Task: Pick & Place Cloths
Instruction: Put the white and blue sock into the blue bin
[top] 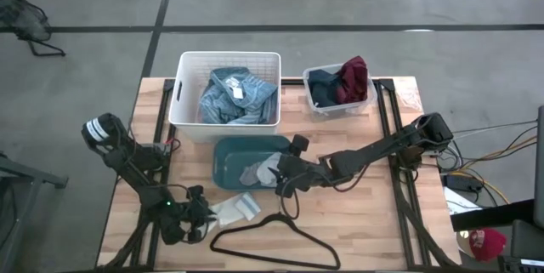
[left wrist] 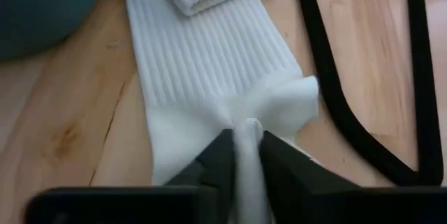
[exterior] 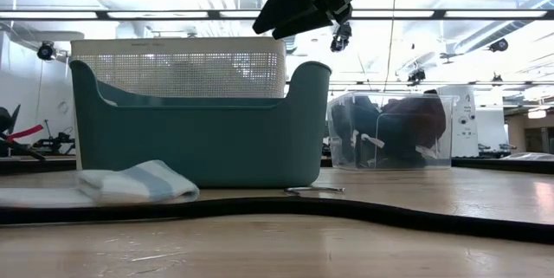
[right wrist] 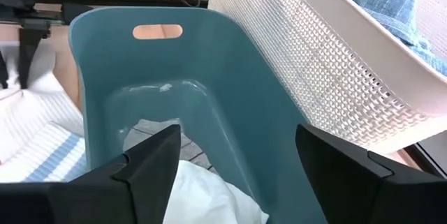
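Pinching white sock (left wrist: 216,63) beside teal bin (top: 228,158): left gripper (left wrist: 243,147) clamped; lifting straight, clearing hanger (top: 272,241); right gripper (right wrist: 230,161) spread, empty.

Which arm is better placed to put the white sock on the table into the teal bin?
The left arm. Its claw is already shut on the white sock beside the teal bin. The right claw is open above the bin, over a cloth already inside.
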Robot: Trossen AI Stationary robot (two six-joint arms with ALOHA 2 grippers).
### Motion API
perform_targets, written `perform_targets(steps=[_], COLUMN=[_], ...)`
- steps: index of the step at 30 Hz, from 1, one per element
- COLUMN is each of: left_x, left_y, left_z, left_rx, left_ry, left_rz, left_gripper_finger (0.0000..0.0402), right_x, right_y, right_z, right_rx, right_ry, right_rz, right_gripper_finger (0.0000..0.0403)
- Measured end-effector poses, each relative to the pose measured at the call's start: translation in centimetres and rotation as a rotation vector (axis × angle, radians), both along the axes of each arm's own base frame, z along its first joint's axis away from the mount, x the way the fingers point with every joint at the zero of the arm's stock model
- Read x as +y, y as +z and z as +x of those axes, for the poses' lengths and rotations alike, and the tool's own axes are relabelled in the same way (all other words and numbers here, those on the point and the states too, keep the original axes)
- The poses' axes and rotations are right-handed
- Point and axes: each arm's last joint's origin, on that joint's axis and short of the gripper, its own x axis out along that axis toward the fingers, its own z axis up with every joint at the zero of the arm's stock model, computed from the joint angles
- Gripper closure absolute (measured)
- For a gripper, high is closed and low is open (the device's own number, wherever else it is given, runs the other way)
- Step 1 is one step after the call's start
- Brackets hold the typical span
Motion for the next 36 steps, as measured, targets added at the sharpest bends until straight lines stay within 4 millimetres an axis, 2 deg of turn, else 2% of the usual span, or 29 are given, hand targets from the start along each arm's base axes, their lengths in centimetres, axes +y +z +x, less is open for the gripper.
perform_targets(steps=[4,11,19,23,25,31,36], left_x=[0.0,0.1,-0.1,0.4,0.9,2.5,3.9], left_y=[0.1,1.8,6.8,9.3,10.3,12.5,13.8], left_z=[0.0,-0.2,0.1,0.1,0.1,-0.1,0.2], left_rx=[0.002,-0.012,-0.226,-0.365,-0.432,-0.575,-0.599], left_ry=[-0.028,-0.106,-0.258,-0.277,-0.247,-0.017,0.138], left_rz=[0.008,-0.009,0.057,0.182,0.278,0.578,0.683], left_gripper_finger=[0.0385,0.0383,0.0387,0.0387,0.0386,0.0381,0.0381], right_x=[0.0,-0.1,-0.1,-0.2,-0.2,-0.2,-0.2], right_y=[-0.1,-0.5,-1.0,-1.3,-1.4,-1.8,-1.9], right_z=[0.0,-0.2,-0.4,-0.5,-0.5,-0.6,-0.6], right_rx=[0.001,0.012,0.021,0.025,0.024,0.010,0.011], right_ry=[-0.002,-0.002,-0.009,-0.012,-0.012,-0.012,-0.012], right_rz=[0.002,-0.001,0.004,0.006,0.007,0.011,0.010], right_gripper_finger=[0.0137,0.0158,0.0175,0.0179,0.0178,0.0163,0.0148])
